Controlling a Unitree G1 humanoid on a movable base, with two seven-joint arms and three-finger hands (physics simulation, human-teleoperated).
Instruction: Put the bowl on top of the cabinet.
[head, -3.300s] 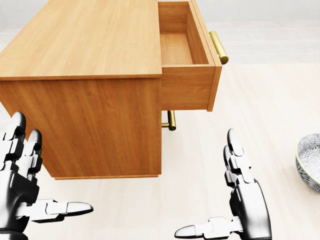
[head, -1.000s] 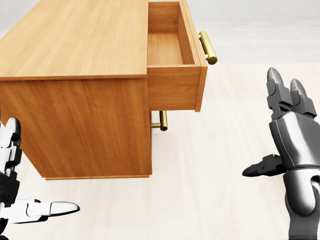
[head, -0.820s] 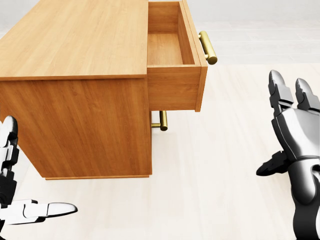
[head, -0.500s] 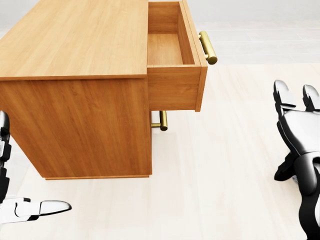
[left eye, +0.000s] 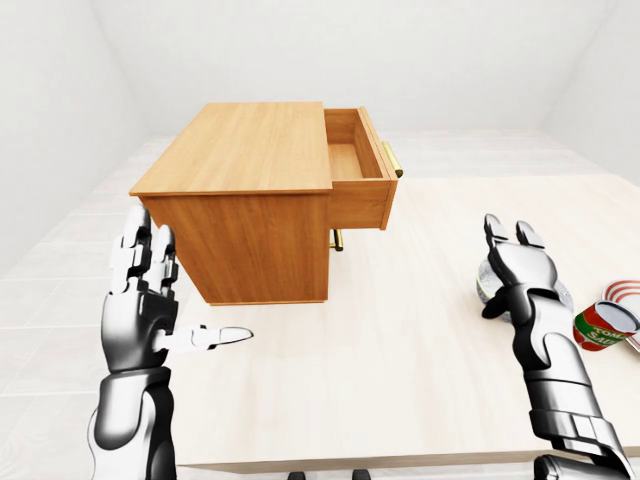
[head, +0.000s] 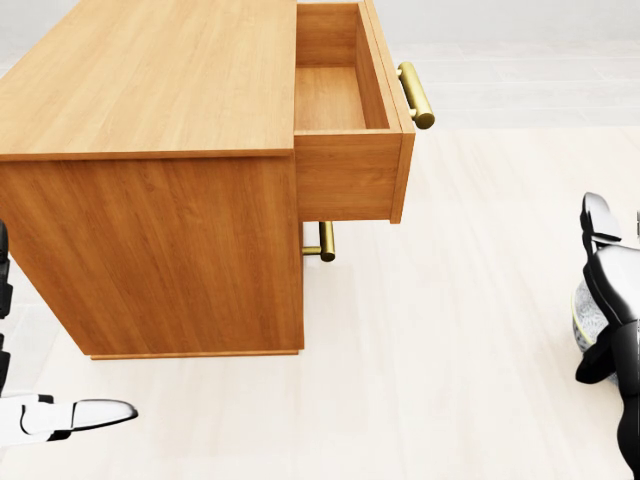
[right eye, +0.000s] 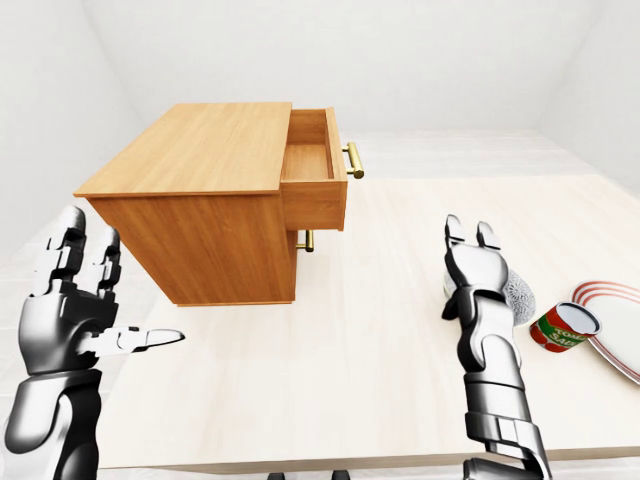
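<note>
Wooden cabinet (left eye: 245, 150) toward table's (left eye: 400, 340) left edge, bowl (right eye: 519, 297) near right edge, right hand (right eye: 478, 272) spread just beside it, left hand (left eye: 142, 308) spread, empty.

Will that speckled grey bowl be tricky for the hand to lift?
Probably rigid and perhaps breakable: the speckled grey bowl looks like glazed ceramic. Its rounded wall could slip against the open right hand, which hides most of it.

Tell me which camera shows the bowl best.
The right-eye view: a good part of the bowl shows beside the right hand. In the left-eye view the hand covers most of it. The head view catches only a sliver at its right edge, behind the hand.
</note>
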